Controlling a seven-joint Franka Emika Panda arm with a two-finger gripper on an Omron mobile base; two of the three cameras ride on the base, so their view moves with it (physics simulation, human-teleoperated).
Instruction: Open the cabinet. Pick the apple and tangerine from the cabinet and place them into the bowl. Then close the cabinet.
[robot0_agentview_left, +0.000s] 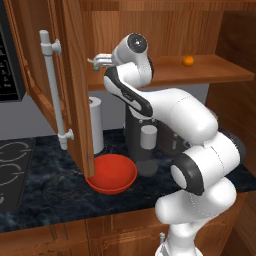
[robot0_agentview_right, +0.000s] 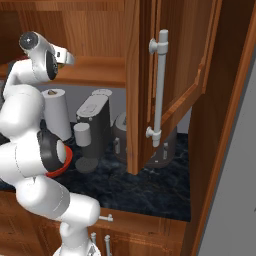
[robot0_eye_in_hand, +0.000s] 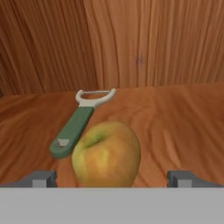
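Hand view shows my claw (robot0_eye_in_hand: 111, 177) with its tips spread wide apart on either side of the yellow-green apple (robot0_eye_in_hand: 107, 154) on the cabinet (robot0_agentview_left: 75, 75) shelf, beside a green-handled peeler (robot0_eye_in_hand: 76, 124), apparently lined up for closing on the fruit.

Counted: 1 cabinet (robot0_agentview_left: 165, 30) w/ 2 doors, each w/ 1 bar handle. 1 apple (robot0_eye_in_hand: 107, 154), 1 tangerine (robot0_agentview_left: 188, 61), 1 green peeler (robot0_eye_in_hand: 76, 124). On counter: 1 red bowl (robot0_agentview_left: 113, 173), 1 paper towel roll (robot0_agentview_right: 57, 112), 1 coffee machine (robot0_agentview_right: 95, 120), 1 toaster (robot0_agentview_right: 120, 135). 1 gripper (robot0_eye_in_hand: 113, 178) w/ 2 fingers.
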